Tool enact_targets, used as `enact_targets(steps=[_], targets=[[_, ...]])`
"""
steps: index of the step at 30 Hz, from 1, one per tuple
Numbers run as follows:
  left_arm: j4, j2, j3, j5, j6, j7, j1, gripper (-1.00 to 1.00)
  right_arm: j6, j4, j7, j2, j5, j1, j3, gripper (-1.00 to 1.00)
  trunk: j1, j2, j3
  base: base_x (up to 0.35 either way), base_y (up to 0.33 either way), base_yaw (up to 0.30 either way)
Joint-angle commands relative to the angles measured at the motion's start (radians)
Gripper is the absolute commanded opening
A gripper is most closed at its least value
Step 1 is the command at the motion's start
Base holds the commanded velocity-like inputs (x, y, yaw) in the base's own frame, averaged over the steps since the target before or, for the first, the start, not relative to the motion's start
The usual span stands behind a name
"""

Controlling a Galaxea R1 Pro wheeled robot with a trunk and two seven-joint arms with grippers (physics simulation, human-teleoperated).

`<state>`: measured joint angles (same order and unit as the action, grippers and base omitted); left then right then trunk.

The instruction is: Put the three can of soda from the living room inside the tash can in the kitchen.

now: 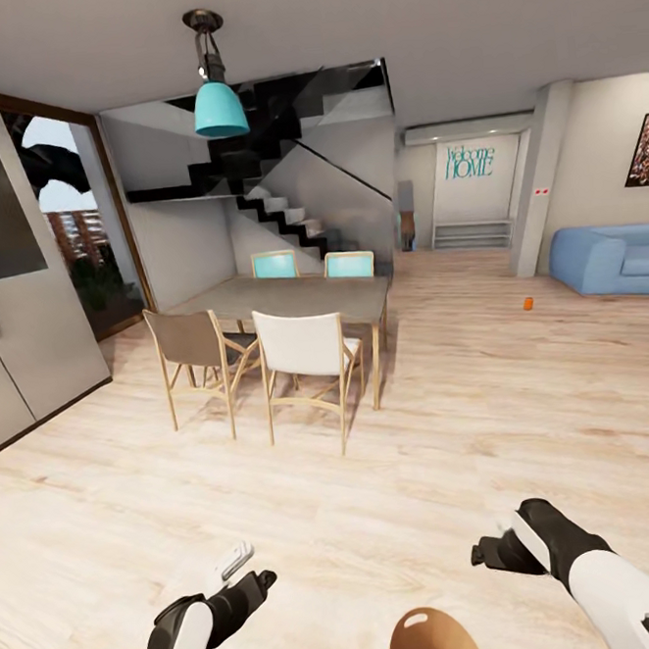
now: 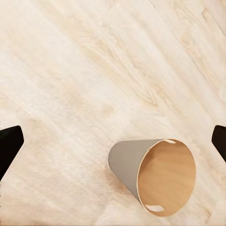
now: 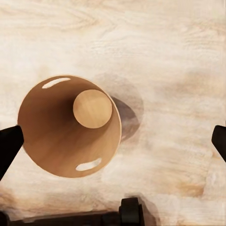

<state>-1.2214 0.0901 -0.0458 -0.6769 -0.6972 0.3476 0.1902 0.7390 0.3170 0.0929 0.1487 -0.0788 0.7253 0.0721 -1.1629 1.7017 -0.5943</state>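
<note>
Upright tash can, tan inside, on pale wood floor.

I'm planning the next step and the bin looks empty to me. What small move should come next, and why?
Probably lower the body a little, bringing the grippers down toward the bin. The bin stands on the floor under the right gripper with nothing inside, and both grippers look open and empty, left gripper included.

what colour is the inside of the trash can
Tan-brown inside the trash can, clearest in the right wrist view, looking straight down into it.
</note>
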Motion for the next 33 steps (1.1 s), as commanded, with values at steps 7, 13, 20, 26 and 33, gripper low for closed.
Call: enact_targets(steps=[7, 13, 20, 26, 33], targets=[[0.008, -0.001, -0.002, 0.0, 0.001, 0.0, 0.001, 1.0, -0.062, -0.048, 0.038, 0.002, -0.001, 0.0, 0.003, 1.0, -0.027, 0.049, -0.022, 0.0, 0.0, 0.0], [0.022, -0.007, -0.002, 0.0, 0.002, 0.001, 0.006, 1.0, -0.131, -0.094, 0.043, 0.002, -0.003, 0.001, 0.004, 1.0, -0.05, 0.091, -0.041, 0.0, 0.0, 0.0], [0.056, -0.014, -0.002, 0.0, 0.001, 0.001, 0.02, 1.0, -0.147, -0.115, 0.044, 0.019, -0.008, 0.0, 0.01, 1.0, -0.077, 0.14, -0.063, 0.0, 0.0, 0.0], [0.074, -0.016, -0.002, 0.0, 0.001, 0.001, 0.026, 1.0, -0.196, -0.161, 0.043, 0.034, -0.001, -0.007, 0.011, 1.0, -0.1, 0.182, -0.082, 0.0, 0.0, 0.0], [0.084, -0.016, -0.002, 0.0, 0.001, 0.001, 0.029, 1.0, -0.223, -0.176, 0.042, 0.035, 0.002, -0.01, 0.007, 1.0, -0.127, 0.231, -0.103, 0.0, 0.0, 0.0]])
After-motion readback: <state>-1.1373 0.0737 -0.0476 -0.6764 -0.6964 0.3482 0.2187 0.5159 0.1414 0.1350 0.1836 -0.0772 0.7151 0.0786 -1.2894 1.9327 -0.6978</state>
